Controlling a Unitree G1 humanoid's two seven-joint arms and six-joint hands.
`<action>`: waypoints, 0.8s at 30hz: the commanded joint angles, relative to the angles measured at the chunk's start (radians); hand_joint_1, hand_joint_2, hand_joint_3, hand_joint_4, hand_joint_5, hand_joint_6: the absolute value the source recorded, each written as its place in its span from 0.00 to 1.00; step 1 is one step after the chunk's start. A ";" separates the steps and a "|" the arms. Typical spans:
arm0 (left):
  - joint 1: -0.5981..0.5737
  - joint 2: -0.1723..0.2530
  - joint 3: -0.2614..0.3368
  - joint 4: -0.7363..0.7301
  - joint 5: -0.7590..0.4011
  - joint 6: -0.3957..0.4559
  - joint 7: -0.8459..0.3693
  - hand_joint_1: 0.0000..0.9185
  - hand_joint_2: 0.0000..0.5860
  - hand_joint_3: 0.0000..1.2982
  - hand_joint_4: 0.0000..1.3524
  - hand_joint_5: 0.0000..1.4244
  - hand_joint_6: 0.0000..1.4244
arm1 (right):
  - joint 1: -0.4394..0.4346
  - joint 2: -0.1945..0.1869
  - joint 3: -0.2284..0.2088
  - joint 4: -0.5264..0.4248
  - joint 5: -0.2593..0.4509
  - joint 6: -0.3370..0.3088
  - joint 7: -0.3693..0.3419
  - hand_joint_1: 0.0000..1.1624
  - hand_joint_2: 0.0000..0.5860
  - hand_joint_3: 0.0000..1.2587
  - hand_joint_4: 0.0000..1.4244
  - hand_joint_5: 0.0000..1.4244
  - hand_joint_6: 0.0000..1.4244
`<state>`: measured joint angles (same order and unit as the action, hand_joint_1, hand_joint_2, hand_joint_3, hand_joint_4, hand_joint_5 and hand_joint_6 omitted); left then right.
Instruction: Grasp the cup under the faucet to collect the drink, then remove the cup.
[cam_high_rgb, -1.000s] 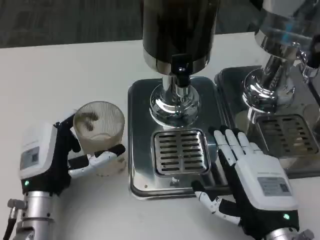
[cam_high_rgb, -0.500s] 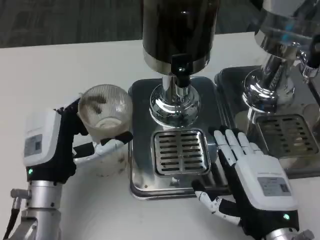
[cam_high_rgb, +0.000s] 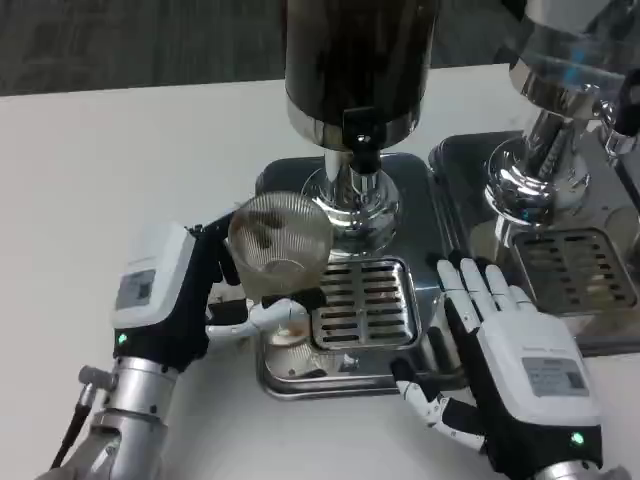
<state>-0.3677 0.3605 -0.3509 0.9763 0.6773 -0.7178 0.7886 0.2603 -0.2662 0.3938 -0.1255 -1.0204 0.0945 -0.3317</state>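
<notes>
Gripping one cup: left robot hand | right robot hand spread, empty | two dispensers

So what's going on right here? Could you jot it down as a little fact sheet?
left hand: holds the ribbed clear cup
cup position: over the left edge of the steel tray, left of the faucet, not yet under it
cup contents: looks empty
right hand: open, fingers hovering over the tray beside the drip grate
second dispenser: stands to the right
</notes>
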 joint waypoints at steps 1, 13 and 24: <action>-0.069 -0.032 -0.011 0.057 -0.010 -0.014 -0.037 0.48 0.13 0.52 0.61 0.67 0.70 | 0.010 0.008 -0.005 -0.015 -0.006 0.012 -0.025 0.36 0.61 0.03 0.00 0.00 0.05; -0.173 -0.146 -0.055 0.197 -0.005 0.013 -0.104 0.52 0.13 0.54 0.62 0.70 0.72 | 0.038 0.013 -0.017 -0.041 -0.017 0.025 -0.037 0.37 0.62 0.03 0.00 0.00 0.05; -0.202 -0.195 -0.151 0.238 0.054 0.115 -0.035 0.56 0.11 0.55 0.62 0.70 0.74 | 0.042 0.015 -0.018 -0.046 -0.021 0.031 -0.033 0.38 0.62 0.03 0.00 0.00 0.05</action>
<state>-0.5616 0.1736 -0.4735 1.1965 0.7000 -0.6397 0.7360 0.2930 -0.2489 0.3796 -0.1592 -1.0378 0.1200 -0.3520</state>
